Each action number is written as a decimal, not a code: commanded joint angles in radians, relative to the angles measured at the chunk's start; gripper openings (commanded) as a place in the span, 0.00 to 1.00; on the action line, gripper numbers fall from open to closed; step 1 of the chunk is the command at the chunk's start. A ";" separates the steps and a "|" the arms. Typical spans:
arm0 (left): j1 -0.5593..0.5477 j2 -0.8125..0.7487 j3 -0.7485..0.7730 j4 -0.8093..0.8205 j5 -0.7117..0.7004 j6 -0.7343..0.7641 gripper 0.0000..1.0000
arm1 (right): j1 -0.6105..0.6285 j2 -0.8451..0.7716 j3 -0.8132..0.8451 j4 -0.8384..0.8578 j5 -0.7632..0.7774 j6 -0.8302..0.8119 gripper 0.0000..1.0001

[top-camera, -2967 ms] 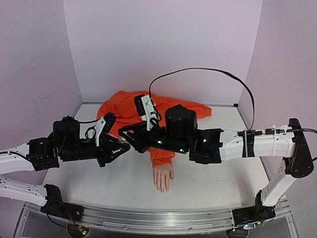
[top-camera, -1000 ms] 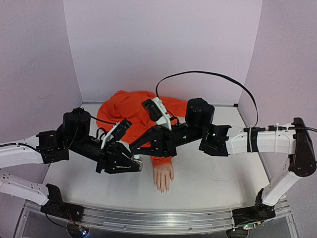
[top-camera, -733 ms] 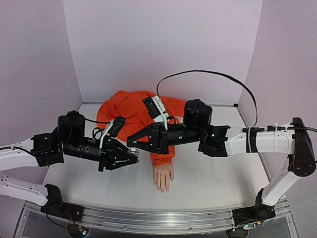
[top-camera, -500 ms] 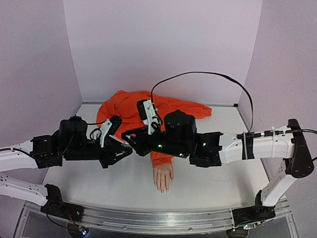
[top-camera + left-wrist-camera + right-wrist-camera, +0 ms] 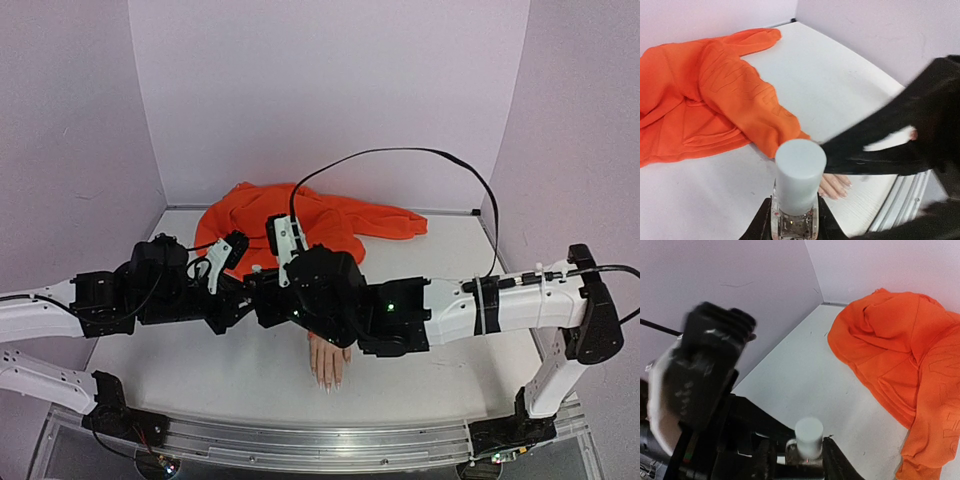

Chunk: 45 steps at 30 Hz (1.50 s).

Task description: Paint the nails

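Observation:
The skin-toned mannequin hand point(image 5: 328, 358) lies palm down near the table's front, and its pale nails point(image 5: 327, 383) point toward me. Its fingers also show in the left wrist view point(image 5: 834, 183). My left gripper point(image 5: 795, 222) is shut on a small clear bottle point(image 5: 794, 226) with a white cap point(image 5: 800, 170). My right gripper point(image 5: 799, 460) meets it from the right, with one finger on each side of the cap point(image 5: 808, 434) and a gap on one side. In the top view the two grippers meet point(image 5: 250, 300) left of the orange sleeve and hide most of the bottle.
An orange hoodie point(image 5: 300, 220) lies bunched at the back of the white table and runs down to the hand's wrist. Lilac walls close in the back and both sides. The right arm point(image 5: 400, 310) stretches low across the table over the sleeve cuff.
The grippers were already together a second ago, the left one low near the hand. They have since stayed together left of the wrist, and the right arm has reached further left.

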 commanded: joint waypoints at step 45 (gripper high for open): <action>0.044 -0.024 0.042 0.247 0.834 -0.013 0.00 | -0.271 -0.136 -0.205 0.554 -1.435 0.012 0.02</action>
